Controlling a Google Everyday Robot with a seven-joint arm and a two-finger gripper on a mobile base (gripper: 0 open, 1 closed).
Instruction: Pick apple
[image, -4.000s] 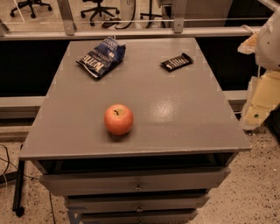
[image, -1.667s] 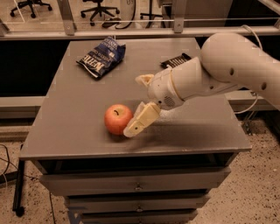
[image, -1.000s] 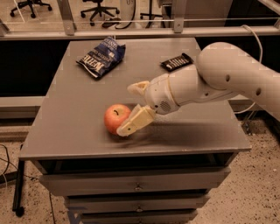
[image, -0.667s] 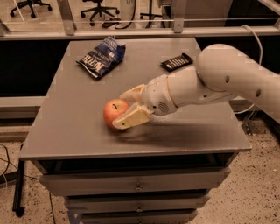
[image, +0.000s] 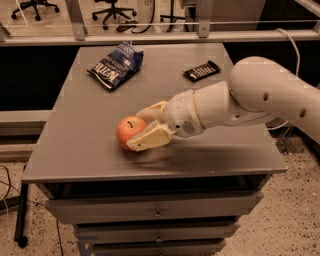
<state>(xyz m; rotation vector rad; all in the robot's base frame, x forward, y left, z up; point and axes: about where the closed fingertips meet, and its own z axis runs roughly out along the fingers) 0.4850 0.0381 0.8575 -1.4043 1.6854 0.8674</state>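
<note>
Grey table (image: 85, 150) is filling mid-frame. Entering from the right edge, the white arm (image: 260, 95) is stretching low and nearly level across it, wrist pointing left. Its gripper (image: 134, 130) is clamping the apple (image: 125, 131), which is sitting left of centre on the tabletop.

office, probably | swivel chairs (image: 111, 9), drawer cabinet (image: 155, 212) | gripper (image: 136, 129) clasps apple (image: 125, 133)

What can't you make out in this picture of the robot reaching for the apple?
In the camera view:
Apple: right side hidden by the gripper, which reaches it from the right.
Chip bag: print too blurred to read.
Dark bar: label too small.
Arm: cut off by the right edge.
</note>
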